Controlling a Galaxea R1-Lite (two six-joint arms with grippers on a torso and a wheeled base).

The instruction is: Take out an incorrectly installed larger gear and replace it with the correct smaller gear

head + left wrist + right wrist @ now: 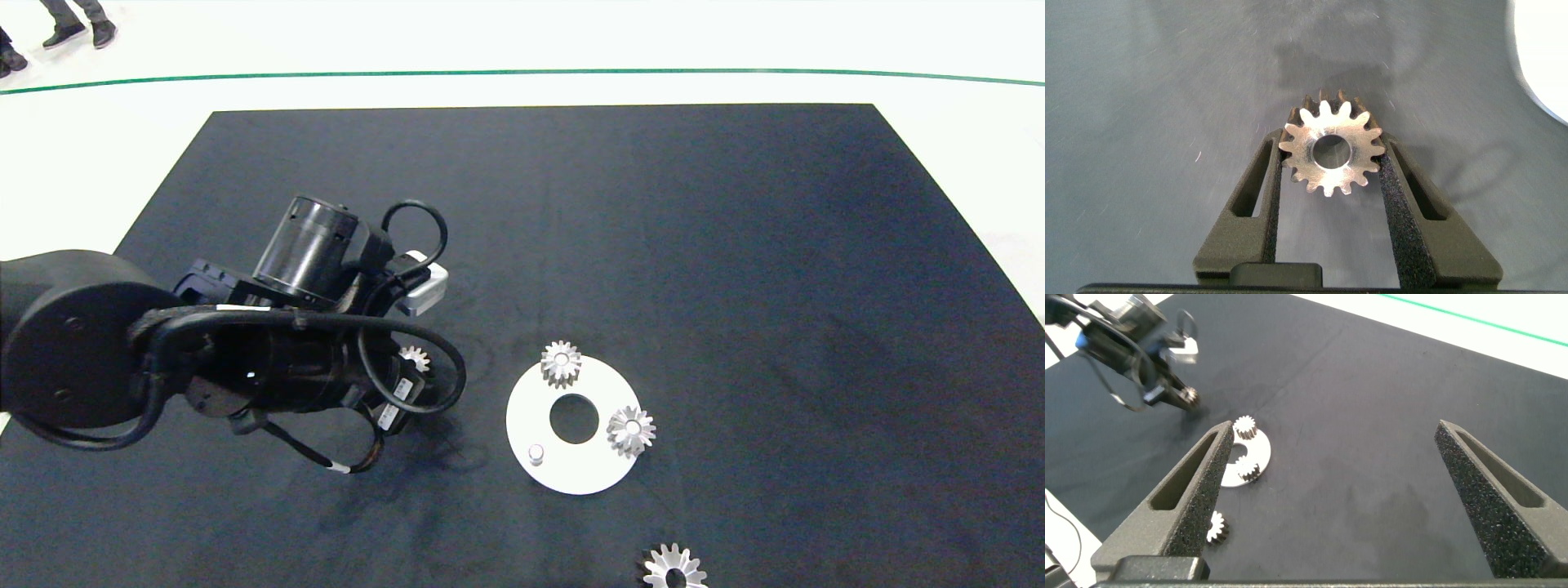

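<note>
Black mat (653,245) covering the work surface, pale glossy floor (522,37) beyond, thin green line (571,72) across it, 2 people's dark shoes (77,33) at the far corner

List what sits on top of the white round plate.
On the white plate stand two silver gears, both overhanging its rim, and one bare peg. The centre hole is empty. The tops of the pegs that hold the two gears show in the gears' holes.
</note>
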